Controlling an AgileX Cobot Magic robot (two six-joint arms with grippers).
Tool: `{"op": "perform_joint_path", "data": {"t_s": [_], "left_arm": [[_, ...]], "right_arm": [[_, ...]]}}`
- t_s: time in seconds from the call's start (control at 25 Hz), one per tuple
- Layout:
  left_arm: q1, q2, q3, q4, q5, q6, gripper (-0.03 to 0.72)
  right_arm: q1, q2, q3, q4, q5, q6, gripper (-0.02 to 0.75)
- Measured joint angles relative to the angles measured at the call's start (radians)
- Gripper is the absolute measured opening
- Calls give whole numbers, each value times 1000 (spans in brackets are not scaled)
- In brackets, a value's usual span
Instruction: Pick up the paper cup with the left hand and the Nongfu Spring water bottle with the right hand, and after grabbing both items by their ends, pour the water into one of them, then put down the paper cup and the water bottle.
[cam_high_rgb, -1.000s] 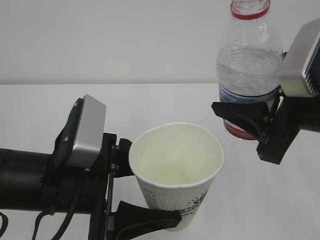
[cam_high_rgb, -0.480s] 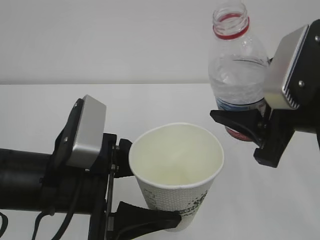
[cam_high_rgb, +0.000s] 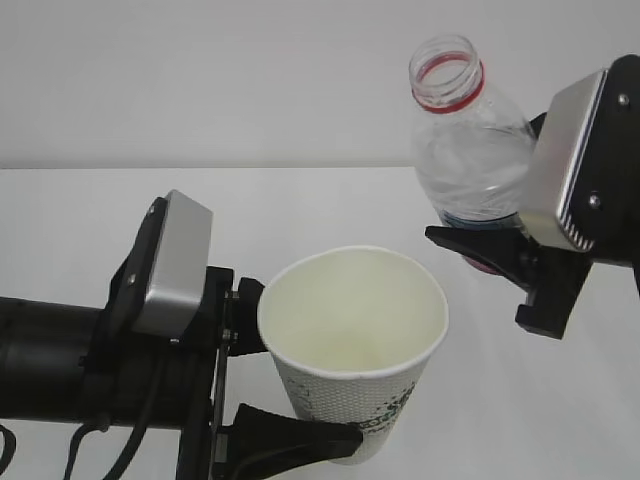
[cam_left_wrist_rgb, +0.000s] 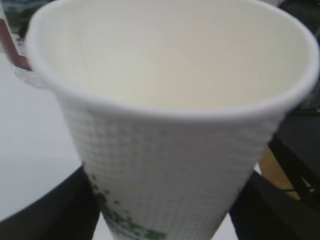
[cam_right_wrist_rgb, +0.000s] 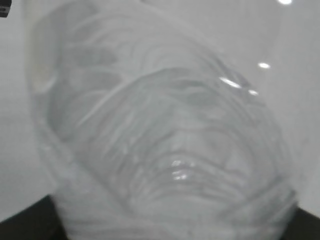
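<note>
- My left hand (cam_high_rgb: 268, 385) is closed around the paper cup (cam_high_rgb: 352, 345), low on its body — one finger (cam_high_rgb: 290, 438) lies across the near side of the cup's lower body, the other (cam_high_rgb: 245, 292) is on the opposite side at about the same height.
- The cup is upright, a little tilted toward the camera, and its mouth is open upward. The inside is cream colored; I cannot tell if there is any liquid at the bottom.
- In the left wrist view the cup (cam_left_wrist_rgb: 170, 145) fills almost the whole picture. Its wall has a fine dotted relief and green marks near the bottom.
- My right hand (cam_high_rgb: 500, 255) grips the Nongfu Spring water bottle (cam_high_rgb: 468, 150) at its lower part, over the blue-and-red label.
- The bottle has no cap. It leans to the left, with its mouth and red neck ring pointing up and to the left, higher than the cup and to the right of it.
- Bottle and cup do not touch; no stream of water is visible between them.
- The right wrist view shows only the clear ribbed wall of the bottle (cam_right_wrist_rgb: 165, 150), very close and blurred.
- Under both is the white table (cam_high_rgb: 80, 220).
</note>
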Motion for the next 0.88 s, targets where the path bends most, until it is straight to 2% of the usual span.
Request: {"op": "perform_joint_path", "data": {"t_s": [0.44, 0.88], "left_arm": [[0, 0, 0, 2, 0, 2, 544], [0, 0, 0, -24, -4, 2, 544]], "right_arm": [[0, 0, 0, 0, 38, -133, 481], [0, 0, -79, 0, 52, -148, 481]]}}
